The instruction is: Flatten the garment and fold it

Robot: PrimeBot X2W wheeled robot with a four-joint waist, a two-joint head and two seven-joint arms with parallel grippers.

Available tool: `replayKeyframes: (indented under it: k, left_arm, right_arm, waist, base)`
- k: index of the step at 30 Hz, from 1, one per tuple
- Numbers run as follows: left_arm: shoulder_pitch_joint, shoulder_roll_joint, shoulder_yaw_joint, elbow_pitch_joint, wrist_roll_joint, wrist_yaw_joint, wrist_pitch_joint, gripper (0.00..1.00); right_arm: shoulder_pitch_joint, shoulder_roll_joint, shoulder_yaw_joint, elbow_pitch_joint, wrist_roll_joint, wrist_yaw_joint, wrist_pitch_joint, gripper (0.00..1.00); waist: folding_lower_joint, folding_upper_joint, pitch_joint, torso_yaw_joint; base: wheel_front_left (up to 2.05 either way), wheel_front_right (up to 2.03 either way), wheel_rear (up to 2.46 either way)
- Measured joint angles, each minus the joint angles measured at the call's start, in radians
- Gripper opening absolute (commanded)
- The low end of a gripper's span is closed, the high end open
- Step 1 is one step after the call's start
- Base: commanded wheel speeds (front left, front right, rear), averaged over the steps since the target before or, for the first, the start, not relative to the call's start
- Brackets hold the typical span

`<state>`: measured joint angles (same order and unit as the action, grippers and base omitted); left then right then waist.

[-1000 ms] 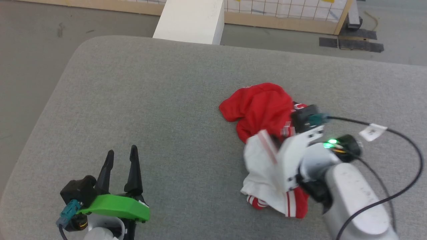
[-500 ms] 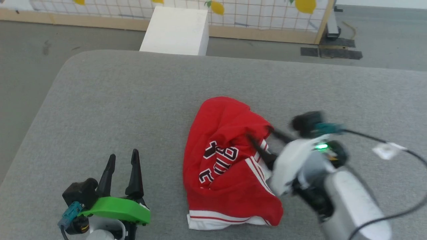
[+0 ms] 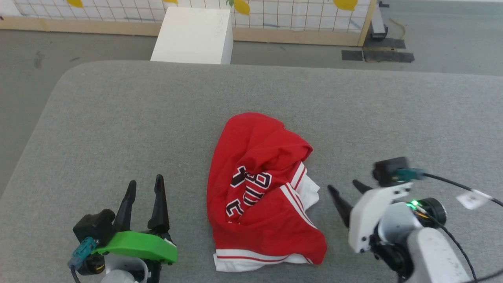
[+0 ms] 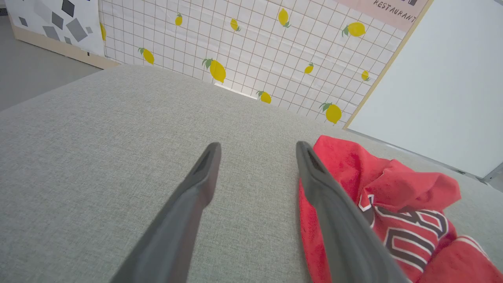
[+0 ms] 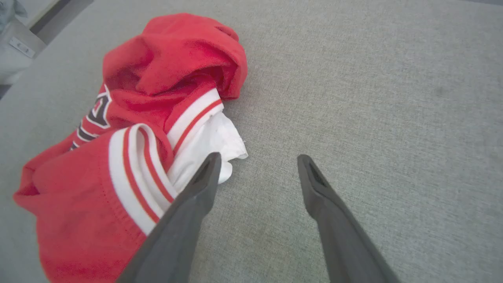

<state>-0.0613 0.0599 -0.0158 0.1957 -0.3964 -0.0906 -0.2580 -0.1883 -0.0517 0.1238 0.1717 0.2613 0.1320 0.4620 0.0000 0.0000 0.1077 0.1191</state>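
- Overhead, in the head view, the garment point(image 3: 259, 188) lies crumpled in a heap near the middle of the grey padded table point(image 3: 118, 118). Its red body is uppermost, black white-edged lettering shows between the folds, and a striped white hem lies along its near edge. The left gripper point(image 3: 145, 180) hovers at the near left, fingers spread and empty, well apart from the cloth. The right gripper point(image 3: 342, 184) sits at the near right, just beside the heap, fingers parted and holding nothing. A white box point(image 3: 192, 35) stands on the floor beyond the table's far edge.
- Along the left wrist view, the left gripper point(image 4: 257, 144) stands wide over bare grey fabric, with the garment point(image 4: 393, 196) just to its right, lettering visible. A lemon-print wall panel point(image 4: 275, 47) backs the scene.
- Along the right wrist view, the right gripper point(image 5: 259, 156) stands wide open above the table, gripping nothing. The garment point(image 5: 157, 78) is bunched to its left, and a white sleeve point(image 5: 214, 135) pokes out beside red-and-white striped trim, close by the left finger's tip.
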Motion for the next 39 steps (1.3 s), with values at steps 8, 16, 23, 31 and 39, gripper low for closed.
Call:
replayKeyframes:
  k: [8, 16, 23, 31, 39]
  left_arm:
    - [-0.025, -0.002, -0.008, 0.016, -0.01, -0.011, 0.0, 1.0]
    - [-0.042, -0.004, -0.018, 0.033, -0.025, -0.02, 0.0, 1.0]
    - [-0.043, -0.004, -0.003, 0.038, -0.025, -0.023, 0.0, 1.0]
    - [-0.042, -0.005, 0.005, 0.035, -0.015, -0.023, 0.0, 1.0]
    - [-0.041, -0.006, 0.002, 0.03, -0.013, -0.023, 0.0, 1.0]
  right_arm:
    - [-0.127, 0.001, 0.088, 0.118, -0.124, 0.0, 0.122, 1.0]
    - [-0.173, 0.001, 0.148, 0.221, -0.158, 0.0, 0.18, 1.0]
    - [-0.197, 0.001, 0.146, 0.23, -0.133, 0.0, 0.146, 0.0]
    - [-0.167, 0.004, -0.083, 0.105, -0.119, 0.0, 0.062, 0.0]
    - [-0.02, 0.001, -0.541, -0.076, -0.279, 0.0, 0.13, 0.0]
  waist:
    - [0.0, 0.0, 0.043, 0.036]
    - [0.0, 0.0, 0.086, 0.09]
    - [0.0, 0.0, 0.106, 0.093]
    - [0.0, 0.0, 0.079, 0.047]
    - [0.0, 0.0, 0.052, -0.005]
  base:
    - [0.0, 0.0, 0.0]
    - [0.0, 0.0, 0.0]
    - [0.0, 0.0, 0.0]
    - [0.0, 0.0, 0.0]
    - [0.0, 0.0, 0.0]
